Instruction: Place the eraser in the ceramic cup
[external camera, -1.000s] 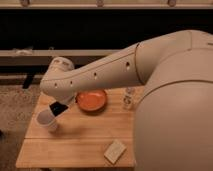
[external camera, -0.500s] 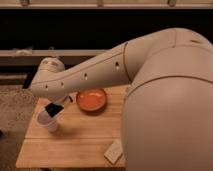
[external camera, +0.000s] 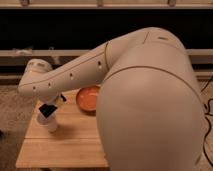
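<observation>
The white ceramic cup [external camera: 50, 123] stands upright near the left edge of the wooden table [external camera: 70, 142]. My gripper [external camera: 50, 108] hangs from the end of the white arm, right above the cup's mouth. It is shut on the black eraser [external camera: 46, 111], which sits tilted at the cup's rim, its lower end at or just inside the opening. The arm's large white body fills the right half of the view.
A wide orange bowl [external camera: 88, 98] stands on the table to the right of the cup, partly behind the arm. Carpet [external camera: 15, 110] lies to the left of the table. A dark shelf runs along the back.
The arm has swung a little left, bringing the gripper with the eraser further over the cup's mouth. The pale block is now hidden by the arm.
</observation>
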